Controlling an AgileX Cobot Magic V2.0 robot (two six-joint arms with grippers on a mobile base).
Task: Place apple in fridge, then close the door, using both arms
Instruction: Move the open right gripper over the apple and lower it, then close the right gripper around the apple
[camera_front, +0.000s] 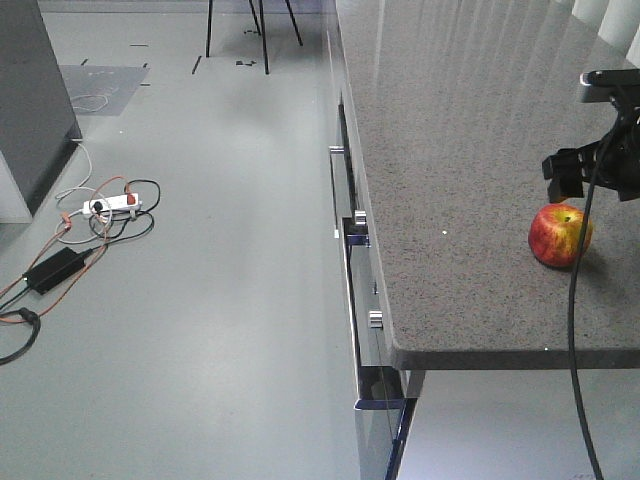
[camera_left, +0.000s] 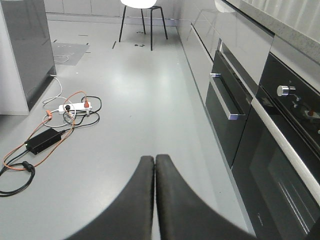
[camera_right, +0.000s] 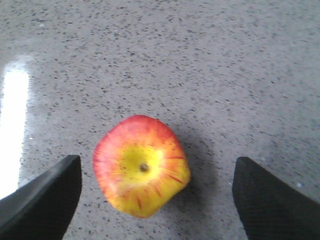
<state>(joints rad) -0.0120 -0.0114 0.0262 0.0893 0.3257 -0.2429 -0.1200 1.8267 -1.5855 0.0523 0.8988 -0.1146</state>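
Note:
The red and yellow apple (camera_front: 560, 235) rests on the speckled grey countertop (camera_front: 450, 150) near its front right part. In the right wrist view I look down on the apple (camera_right: 141, 167), stem dimple up, with my right gripper (camera_right: 156, 161) open and one dark finger on each side, both apart from the fruit. My right gripper (camera_front: 580, 175) hovers just above the apple. My left gripper (camera_left: 154, 160) is shut on nothing, hanging over the floor. A dark grey fridge side (camera_front: 30, 90) stands at the far left; its door and inside are out of view.
Below the countertop runs a row of oven fronts (camera_left: 235, 110) with steel handles and knobs. A power strip (camera_front: 110, 205), a black adapter and tangled cables lie on the grey floor at left. Chair legs (camera_left: 145, 25) stand at the back.

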